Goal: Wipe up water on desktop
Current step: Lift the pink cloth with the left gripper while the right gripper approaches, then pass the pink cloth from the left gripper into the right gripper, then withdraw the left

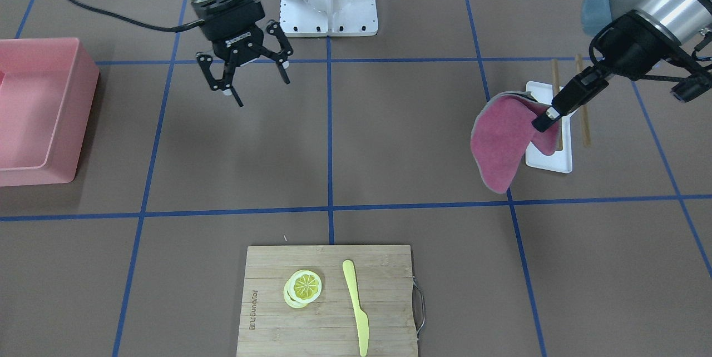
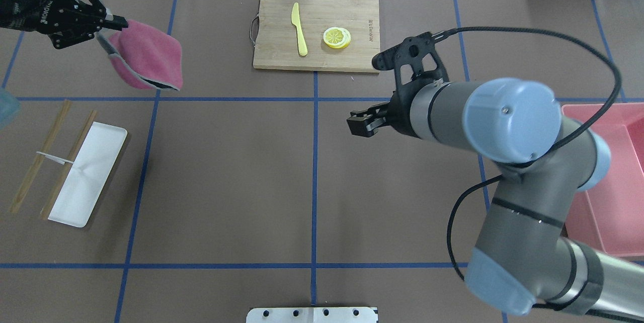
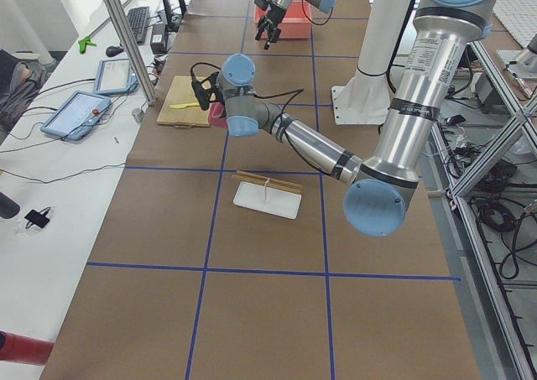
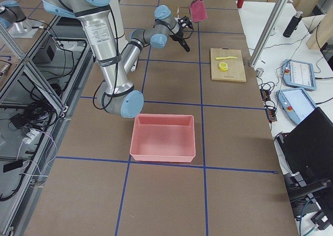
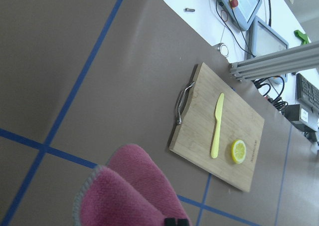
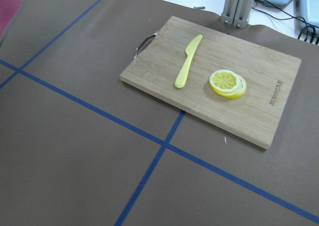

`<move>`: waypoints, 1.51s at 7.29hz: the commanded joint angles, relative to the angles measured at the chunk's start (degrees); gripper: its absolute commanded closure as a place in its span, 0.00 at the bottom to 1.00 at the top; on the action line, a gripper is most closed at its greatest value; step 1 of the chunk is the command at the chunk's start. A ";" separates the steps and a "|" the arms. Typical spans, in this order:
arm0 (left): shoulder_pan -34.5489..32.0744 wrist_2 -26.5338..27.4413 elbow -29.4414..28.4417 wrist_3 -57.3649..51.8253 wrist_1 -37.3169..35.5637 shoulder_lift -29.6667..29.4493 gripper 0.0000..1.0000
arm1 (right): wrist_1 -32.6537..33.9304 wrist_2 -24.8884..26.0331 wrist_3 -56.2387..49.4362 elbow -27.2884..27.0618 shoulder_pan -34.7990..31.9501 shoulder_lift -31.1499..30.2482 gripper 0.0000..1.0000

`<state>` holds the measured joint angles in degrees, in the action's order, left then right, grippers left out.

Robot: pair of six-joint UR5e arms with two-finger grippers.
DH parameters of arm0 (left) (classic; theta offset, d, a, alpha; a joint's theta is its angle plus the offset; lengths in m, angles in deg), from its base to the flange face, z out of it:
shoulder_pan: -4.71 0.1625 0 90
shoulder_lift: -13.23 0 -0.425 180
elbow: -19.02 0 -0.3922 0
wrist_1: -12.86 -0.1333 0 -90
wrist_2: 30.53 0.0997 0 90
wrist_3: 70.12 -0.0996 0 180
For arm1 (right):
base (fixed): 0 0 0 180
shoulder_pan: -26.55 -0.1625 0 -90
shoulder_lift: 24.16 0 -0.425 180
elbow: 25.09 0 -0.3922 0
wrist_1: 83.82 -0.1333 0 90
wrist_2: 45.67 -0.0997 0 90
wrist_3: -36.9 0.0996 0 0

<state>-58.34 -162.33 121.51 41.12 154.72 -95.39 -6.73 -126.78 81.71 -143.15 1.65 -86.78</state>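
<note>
Board point(image 1: 328, 298) with knife point(image 1: 355, 304) and lemon point(image 1: 303, 287) ahead of right tool point(image 1: 262, 93), bin point(image 1: 83, 118) off to its side, tray point(image 2: 80, 187) and chopsticks point(image 2: 37, 162) near left tool point(image 1: 548, 118)

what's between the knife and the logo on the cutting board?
Lemon slices, lying between the yellow knife and the engraved logo; clearest in the right wrist view.

— Which inscriptions are legible?
— One, in part. White lettering point(image 2: 44, 11) on the black body of the left gripper point(image 2: 114, 31), seen from overhead, appears to read "ROBOTIQ".
— And the cutting board point(image 1: 328, 301)?
— It bears a single line of burnt-in lettering point(image 1: 253, 310) along the short edge opposite its handle point(image 1: 421, 310). The mark also shows in the overhead and right wrist views, but its letters are too small to spell out with certainty.
</note>
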 commanded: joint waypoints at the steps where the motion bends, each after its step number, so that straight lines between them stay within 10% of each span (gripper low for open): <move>1: 3.71 0.05 0.35 12.20 -0.26 -5.53 1.00 | -0.10 14.11 0.46 3.95 8.62 6.16 0.07; 5: 12.94 0.14 4.91 23.48 -0.62 -8.54 1.00 | -2.36 19.76 0.64 12.76 10.05 14.20 0.17; 7: 15.75 2.41 5.62 24.11 -0.62 -8.54 1.00 | -3.08 20.03 0.64 13.56 10.05 14.28 0.44; 8: 16.38 2.95 5.54 24.02 -0.62 -8.45 1.00 | -4.04 19.94 0.72 13.30 9.96 14.02 0.76; 9: 16.30 2.43 5.53 22.72 -0.44 -7.93 0.63 | -4.75 19.68 0.72 13.12 9.96 13.32 1.00; 11: 15.77 2.16 5.27 21.21 -0.53 -7.92 0.61 | -4.76 19.59 0.72 12.07 9.70 11.91 1.00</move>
<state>-42.38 -160.06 126.90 62.99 154.20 -103.34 -11.45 -107.13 82.43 -130.42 11.51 -74.14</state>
